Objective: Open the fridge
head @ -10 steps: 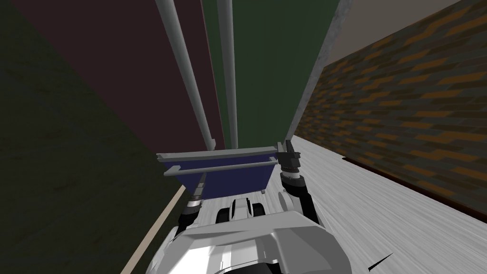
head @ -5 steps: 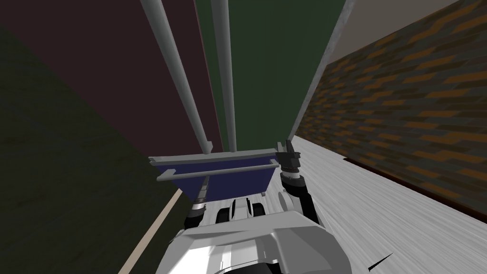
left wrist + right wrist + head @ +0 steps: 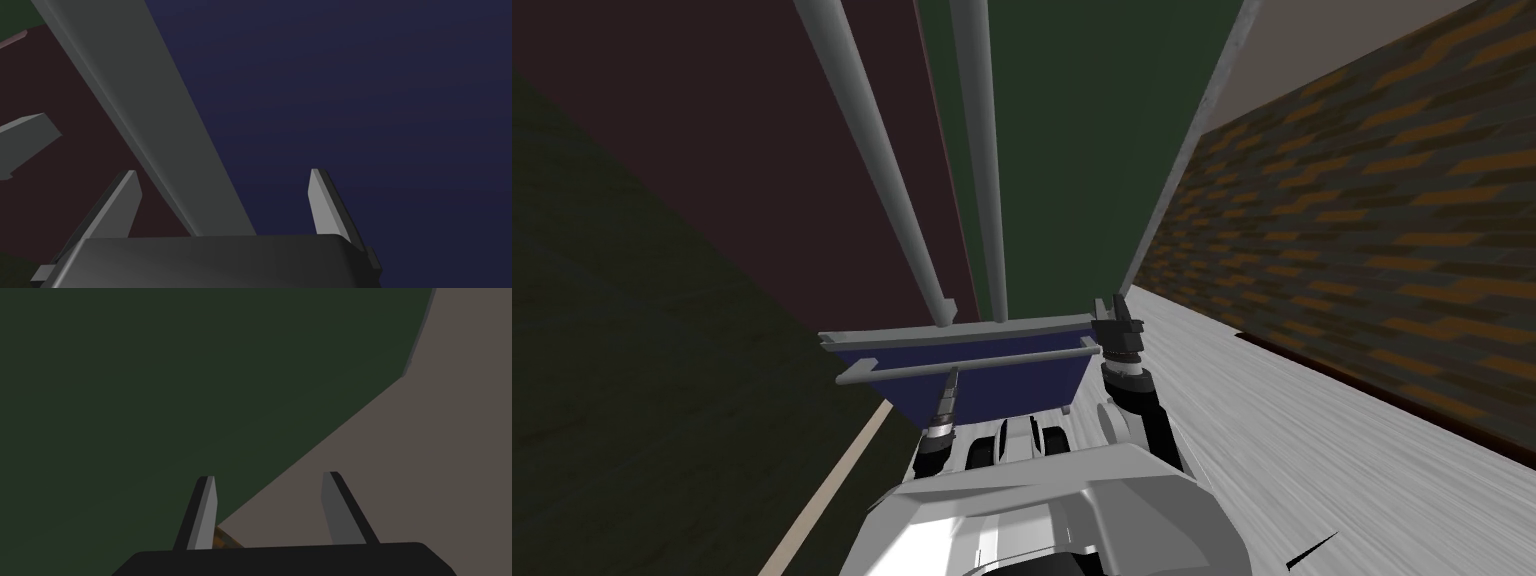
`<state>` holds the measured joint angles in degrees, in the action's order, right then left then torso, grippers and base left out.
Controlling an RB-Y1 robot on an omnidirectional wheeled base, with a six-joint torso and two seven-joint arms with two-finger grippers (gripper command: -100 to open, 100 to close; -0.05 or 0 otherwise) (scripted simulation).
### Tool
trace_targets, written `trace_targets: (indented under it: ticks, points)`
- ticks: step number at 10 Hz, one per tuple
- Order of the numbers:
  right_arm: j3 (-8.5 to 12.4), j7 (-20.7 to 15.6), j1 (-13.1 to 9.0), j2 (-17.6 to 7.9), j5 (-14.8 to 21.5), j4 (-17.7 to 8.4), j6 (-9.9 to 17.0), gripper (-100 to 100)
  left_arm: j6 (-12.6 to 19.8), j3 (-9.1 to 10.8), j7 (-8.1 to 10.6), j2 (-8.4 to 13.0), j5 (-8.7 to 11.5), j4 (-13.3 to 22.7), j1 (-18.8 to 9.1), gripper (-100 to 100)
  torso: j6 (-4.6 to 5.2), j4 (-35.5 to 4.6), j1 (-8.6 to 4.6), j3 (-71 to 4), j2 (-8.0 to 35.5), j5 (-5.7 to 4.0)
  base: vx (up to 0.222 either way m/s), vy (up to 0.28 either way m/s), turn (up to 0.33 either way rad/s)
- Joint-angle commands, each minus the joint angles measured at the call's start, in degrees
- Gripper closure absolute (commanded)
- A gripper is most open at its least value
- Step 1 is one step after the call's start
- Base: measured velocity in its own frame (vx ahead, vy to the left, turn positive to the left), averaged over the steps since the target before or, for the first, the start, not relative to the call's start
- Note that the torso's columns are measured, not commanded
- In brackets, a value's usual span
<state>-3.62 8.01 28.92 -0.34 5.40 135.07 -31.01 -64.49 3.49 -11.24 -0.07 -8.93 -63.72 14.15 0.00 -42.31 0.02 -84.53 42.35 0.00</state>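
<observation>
The fridge stands close in front of me, with a dark maroon door (image 3: 762, 150) and a dark green door (image 3: 1082, 130). Each door has a long grey handle (image 3: 882, 170) (image 3: 987, 160). Below them a blue drawer front (image 3: 1012, 380) carries a horizontal grey bar (image 3: 992, 362). My left gripper (image 3: 950, 372) reaches up to that bar. In the left wrist view the left gripper (image 3: 223, 172) is open astride the grey bar (image 3: 150, 100), not pressing it. My right gripper (image 3: 1110, 303) is at the green door's lower right corner. The right gripper (image 3: 268, 475) is open with nothing between its fingers, facing the green door (image 3: 150, 388).
A brick-patterned wall (image 3: 1362, 230) runs along the right. Pale grey floor (image 3: 1312, 450) lies between it and the fridge. A dark green panel (image 3: 632, 380) fills the left side, edged by a beige strip (image 3: 832, 490).
My left forearm has moved right and up under the drawer's bar. The fridge handles and the drawer have slid a little left in view. The right arm has stayed put.
</observation>
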Motion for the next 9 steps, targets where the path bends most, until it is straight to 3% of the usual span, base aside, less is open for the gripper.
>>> trace_targets:
  ticks: [1, 3, 4, 5, 9]
  points:
    - [0.0, 0.0, 0.0, 0.0, 0.0, 0.0, 0.0, 0, 3.0, 0.06, 0.30, 0.2, 0.1, -1.7, -1.3, -100, 0.00, 0.0, -0.02, 0.0, 0.0, 0.00, -0.009, -0.009, 0.008]
    - [0.0, 0.0, 0.0, 0.0, 0.0, 0.0, 0.0, 0, 5.3, 0.17, 0.55, 0.4, 0.1, -2.9, -2.5, -100, 0.00, 0.0, -0.03, 0.0, -0.1, -0.01, -0.010, -0.011, 0.010]
    - [0.0, 0.0, 0.0, 0.0, 0.0, 0.0, 0.0, 0, 4.3, 0.20, 0.45, 0.4, 0.2, -2.1, -2.3, -100, 0.00, 0.0, -0.02, -0.1, -0.1, -0.01, -0.003, -0.005, 0.001]
    - [0.0, 0.0, 0.0, 0.0, 0.0, 0.0, 0.0, 0, 2.4, 0.03, 0.24, 0.1, 0.0, -1.4, -0.9, 100, -0.01, 0.0, 0.00, -0.1, -0.1, 0.00, 0.013, 0.010, -0.020]
    - [0.0, 0.0, 0.0, 0.0, 0.0, 0.0, 0.0, 0, -0.5, -0.10, -0.07, -0.2, -0.1, 0.0, 0.6, 100, 0.00, 0.7, 0.38, -0.3, -0.8, 0.39, 0.005, 0.009, -0.007]
